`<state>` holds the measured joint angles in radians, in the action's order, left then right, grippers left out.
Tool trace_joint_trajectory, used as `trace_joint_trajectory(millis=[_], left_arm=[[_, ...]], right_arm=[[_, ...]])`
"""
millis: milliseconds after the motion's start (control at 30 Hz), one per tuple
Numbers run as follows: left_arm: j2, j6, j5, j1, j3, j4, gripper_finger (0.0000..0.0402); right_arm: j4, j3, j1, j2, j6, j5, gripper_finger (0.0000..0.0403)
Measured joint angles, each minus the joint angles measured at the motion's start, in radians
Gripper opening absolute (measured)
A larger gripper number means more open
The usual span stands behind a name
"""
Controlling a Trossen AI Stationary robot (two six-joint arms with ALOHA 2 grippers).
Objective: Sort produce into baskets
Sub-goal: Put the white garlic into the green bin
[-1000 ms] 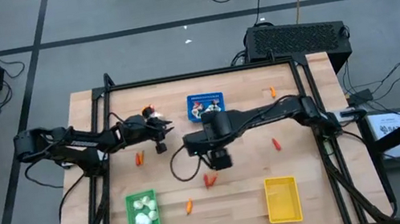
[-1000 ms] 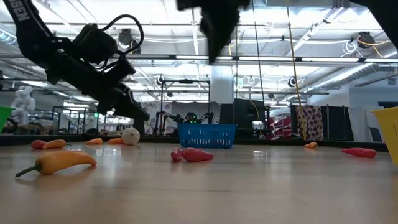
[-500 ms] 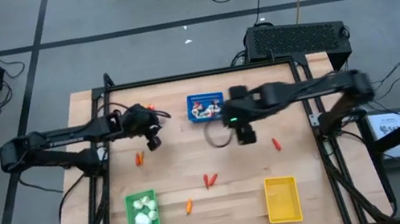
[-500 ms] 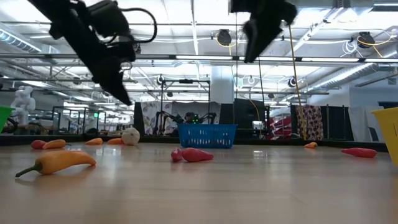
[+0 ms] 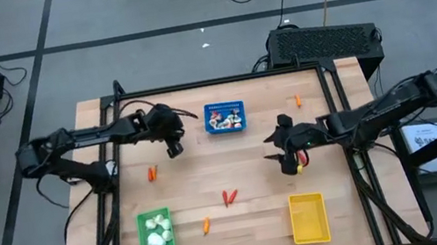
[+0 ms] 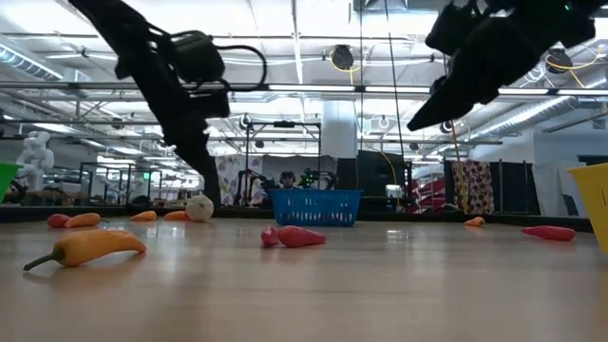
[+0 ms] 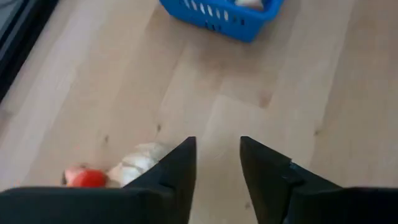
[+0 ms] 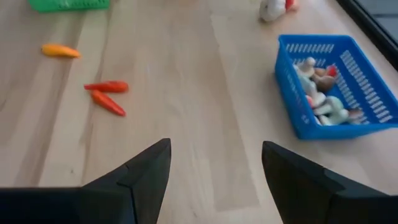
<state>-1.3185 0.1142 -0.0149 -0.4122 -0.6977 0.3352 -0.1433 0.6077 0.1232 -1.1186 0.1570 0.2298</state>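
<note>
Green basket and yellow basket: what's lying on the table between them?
In the high view, one small orange piece lies between the green basket and the yellow basket, nearer the green one; otherwise bare wood.

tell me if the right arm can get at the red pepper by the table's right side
Probably yes. The right claw hangs open just left of the red pepper, nothing lies around it, and the yellow basket sits well clear. The left claw is far off.
</note>
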Motion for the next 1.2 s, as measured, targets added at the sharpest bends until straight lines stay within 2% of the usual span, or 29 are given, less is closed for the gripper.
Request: trace_joint_trajectory(millis=[67, 267, 400, 500, 767, 1200], left_arm=[[-0.039, 0.096, -0.019, 0.0, -0.023, -0.005, 0.0157], [-0.075, 0.303, -0.087, 0.023, -0.064, -0.01, 0.023], [-0.076, 0.293, -0.162, 0.004, -0.065, 0.008, 0.0255], [-0.085, 0.237, -0.141, -0.035, -0.065, 0.033, 0.026], [-0.163, 0.241, -0.064, -0.079, -0.064, 0.03, 0.026], [-0.265, 0.293, -0.066, -0.11, -0.064, 0.022, 0.0261]], right_arm=[[0.057, -0.034, 0.013, 0.001, 0.005, 0.001, 0.0242], [0.067, -0.046, 0.029, -0.016, 0.002, 0.004, 0.0242], [0.073, -0.046, 0.029, -0.025, -0.016, 0.005, 0.0242], [0.074, -0.046, 0.029, -0.026, -0.026, 0.006, 0.0242], [0.12, -0.047, 0.029, -0.028, -0.049, 0.006, 0.0242], [0.126, -0.047, 0.029, -0.028, -0.038, 0.005, 0.0242]])
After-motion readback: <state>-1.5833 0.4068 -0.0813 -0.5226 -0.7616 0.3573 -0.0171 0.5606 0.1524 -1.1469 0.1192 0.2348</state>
